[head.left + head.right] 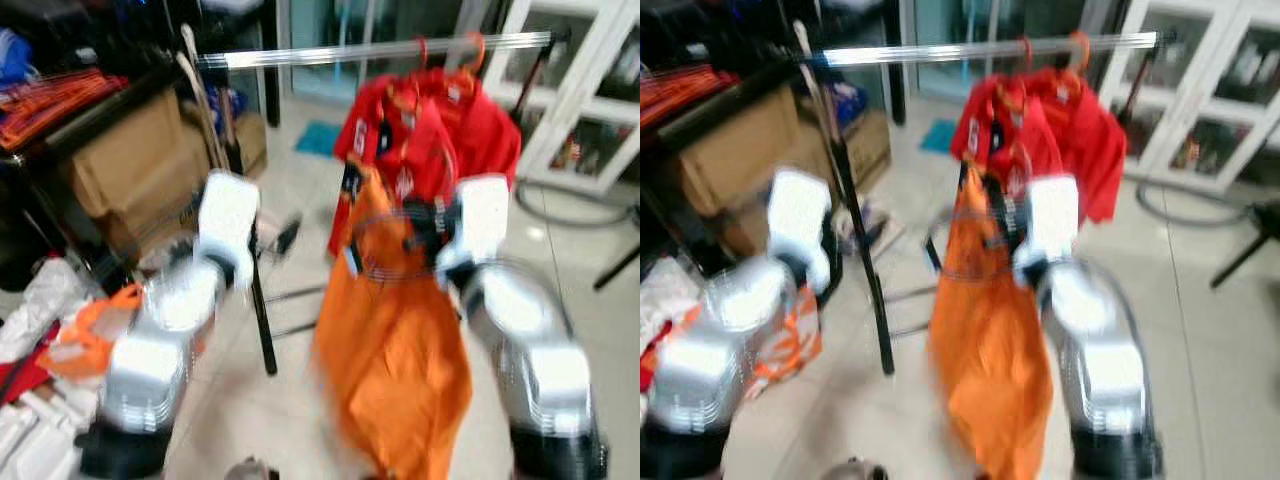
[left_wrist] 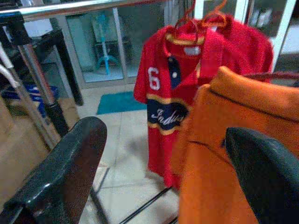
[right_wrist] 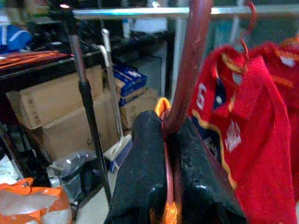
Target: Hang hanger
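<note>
The hanger carrying an orange shirt is clamped in the right tool, below the chrome rail and in front of the red shirts. Best lift its hook above the rail, left of those shirts. The left tool hovers with fingers apart.

Both arms are chunky silver with boxy white wrist blocks and black bases. Gripper fingers are thick, matte black, slightly scuffed.
</note>
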You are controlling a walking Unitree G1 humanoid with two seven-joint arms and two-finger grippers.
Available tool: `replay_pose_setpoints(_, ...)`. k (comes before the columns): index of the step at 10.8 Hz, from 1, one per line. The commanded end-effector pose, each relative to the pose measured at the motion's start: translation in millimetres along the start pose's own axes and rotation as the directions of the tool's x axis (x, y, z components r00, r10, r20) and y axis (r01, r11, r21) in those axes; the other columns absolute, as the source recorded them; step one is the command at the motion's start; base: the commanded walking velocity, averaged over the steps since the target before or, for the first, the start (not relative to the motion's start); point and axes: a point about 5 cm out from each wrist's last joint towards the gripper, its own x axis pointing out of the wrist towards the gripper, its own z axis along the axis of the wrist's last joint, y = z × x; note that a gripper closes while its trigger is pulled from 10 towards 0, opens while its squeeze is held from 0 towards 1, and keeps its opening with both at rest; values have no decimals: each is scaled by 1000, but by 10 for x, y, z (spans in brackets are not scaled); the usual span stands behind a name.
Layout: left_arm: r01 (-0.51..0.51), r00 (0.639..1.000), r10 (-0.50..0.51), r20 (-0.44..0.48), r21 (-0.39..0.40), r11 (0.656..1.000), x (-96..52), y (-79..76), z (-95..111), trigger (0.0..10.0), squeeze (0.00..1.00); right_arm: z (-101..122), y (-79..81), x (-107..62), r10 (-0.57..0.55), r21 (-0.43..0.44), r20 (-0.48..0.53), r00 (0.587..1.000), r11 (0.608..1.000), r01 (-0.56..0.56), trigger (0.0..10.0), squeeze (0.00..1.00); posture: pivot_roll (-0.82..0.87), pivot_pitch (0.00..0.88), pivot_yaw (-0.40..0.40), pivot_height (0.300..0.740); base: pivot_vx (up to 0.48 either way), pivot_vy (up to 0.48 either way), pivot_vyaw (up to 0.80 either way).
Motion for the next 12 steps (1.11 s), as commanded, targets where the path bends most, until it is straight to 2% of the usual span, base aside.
replay_pose_setpoints(1,32,999,-32,-2,-71,997,-9,8,40,10000,1000,179,49,38,68,-102,84,994,993,-59,10000,0,23,151,-13,740,0,0,0)
replay_pose_setpoints(2,55,998,-53,18,-127,990,-19,-5,95,10000,1000,228,61,44,82,-131,105,991,989,-68,10000,0,14,162,-19,740,0,0,0)
replay_pose_setpoints(3,71,997,-63,47,-189,979,-35,31,184,10000,1000,307,81,36,96,-142,138,986,987,-77,10000,0,11,166,-18,740,0,0,0)
replay_pose_setpoints(4,85,996,-72,59,-263,961,-57,114,263,10000,1000,362,106,-4,126,-193,175,976,977,-91,10000,0,9,159,-17,740,0,0,0)
replay_pose_setpoints(5,129,990,-108,86,-292,948,-95,123,300,10000,1000,354,116,-51,137,-199,187,973,975,-99,10000,0,4,136,-10,740,0,0,0)
replay_pose_setpoints(6,202,977,-171,127,-303,931,-121,90,350,10000,1000,347,104,-89,147,-191,197,969,976,-109,10000,0,7,121,-6,740,0,0,0)
replay_pose_setpoints(7,268,963,-249,104,-259,928,-163,39,332,10000,1000,301,95,-154,183,-202,202,962,969,-142,10000,0,11,94,3,740,0,0,0)
replay_pose_setpoints(8,271,963,-264,63,-222,937,-159,54,304,10000,1000,279,79,-209,221,-223,212,952,959,-173,10000,0,11,74,11,740,0,0,0)
replay_pose_setpoints(9,289,956,-290,32,-248,925,-128,132,316,10000,800,261,50,-311,272,-336,230,934,923,-185,10000,0,3,48,37,740,0,0,0)
replay_pose_setpoints(10,320,945,-323,41,-301,898,-98,173,375,10000,0,265,58,-373,283,-398,257,924,902,-166,10000,0,4,37,50,740,0,0,0)
replay_pose_setpoints(11,291,954,-300,17,-297,909,-59,211,361,10000,0,280,77,-401,293,-415,280,914,896,-160,10000,0,3,31,54,740,0,0,0)
replay_pose_setpoints(12,259,963,-271,5,-311,914,-2,256,349,10000,0,319,126,-433,330,-471,300,895,867,-162,10000,0,-8,39,65,740,0,0,0)
